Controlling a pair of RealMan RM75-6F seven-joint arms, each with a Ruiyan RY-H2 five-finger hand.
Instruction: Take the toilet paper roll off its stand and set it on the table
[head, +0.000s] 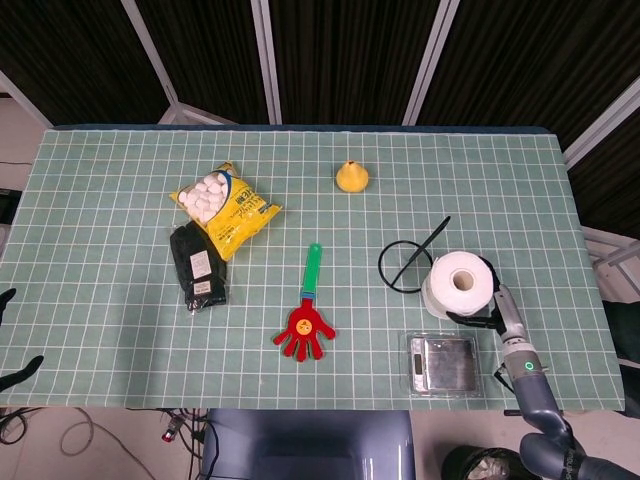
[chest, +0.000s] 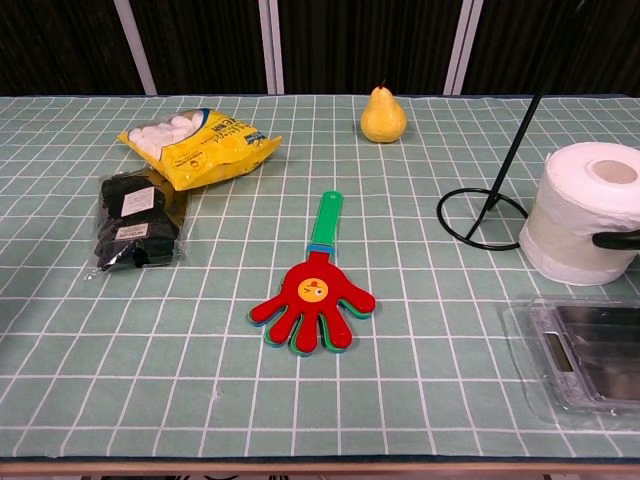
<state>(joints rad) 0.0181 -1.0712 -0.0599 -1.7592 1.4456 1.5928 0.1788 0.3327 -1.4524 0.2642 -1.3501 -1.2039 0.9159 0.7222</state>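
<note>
At my right robot hand (head: 487, 316), black-fingered, the toilet paper roll (head: 459, 284) is white. The stand (head: 404, 265) just beyond it is black. The table (head: 120, 200) is green with a white grid. Well away from my robot hand: a red hand clapper (head: 305, 326) with green handle, and a yellow pear (head: 351, 176).
</note>
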